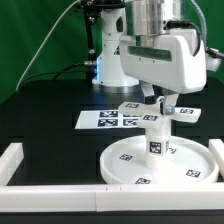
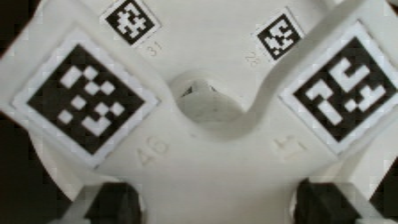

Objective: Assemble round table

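Looking across the black table [image 1: 40, 105], the exterior view takes in the whole setup: the white arm [image 1: 160, 55] reaching down over the wide round disc [image 1: 125, 160], which lies flat near the front, just behind the white rail [image 1: 60, 185]. A short thick cylinder [image 1: 155, 140] stands upright at the disc's middle, and a smaller flat-armed piece [image 1: 152, 112] sits on top of it, directly under the claw [image 1: 153, 97]. Behind them the marker board [image 1: 105, 118] lies flat on the table.

From the wrist, the flat-armed piece [image 2: 196, 95] shows with the disc below it, close up, filling the frame with four square tags, two on each, and a gap between the piece's arms where the cylinder shows below. Two dark fingertips [image 2: 111, 203] sit at the picture's edge, well apart and clear of the gap. The claw [image 2: 217, 203] is about half open; the fingers grip the piece's edges.
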Tool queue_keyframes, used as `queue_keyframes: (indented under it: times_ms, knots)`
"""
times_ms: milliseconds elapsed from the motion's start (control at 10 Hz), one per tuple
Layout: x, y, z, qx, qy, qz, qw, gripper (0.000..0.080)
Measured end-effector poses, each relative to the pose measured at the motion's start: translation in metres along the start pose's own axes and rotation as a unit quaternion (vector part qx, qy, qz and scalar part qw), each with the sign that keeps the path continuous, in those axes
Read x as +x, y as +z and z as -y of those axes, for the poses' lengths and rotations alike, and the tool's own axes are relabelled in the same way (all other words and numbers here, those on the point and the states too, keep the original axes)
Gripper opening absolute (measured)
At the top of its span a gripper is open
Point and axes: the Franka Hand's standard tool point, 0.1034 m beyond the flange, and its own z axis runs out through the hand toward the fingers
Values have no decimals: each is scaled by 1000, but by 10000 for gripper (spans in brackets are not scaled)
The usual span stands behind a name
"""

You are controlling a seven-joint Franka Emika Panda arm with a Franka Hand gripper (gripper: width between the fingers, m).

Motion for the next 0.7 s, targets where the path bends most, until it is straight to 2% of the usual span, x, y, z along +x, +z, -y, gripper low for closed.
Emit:
queue_keyframes:
  times_ms: [100,500,600,700]
  knots:
    - [0,0,0,5,60,7,998,426]
    - [0,0,-1,7,78,6,997,426]
    - [-1,-1,-1,8,76,7,997,573]
    - [-5,-11,2,13,70,12,997,630]
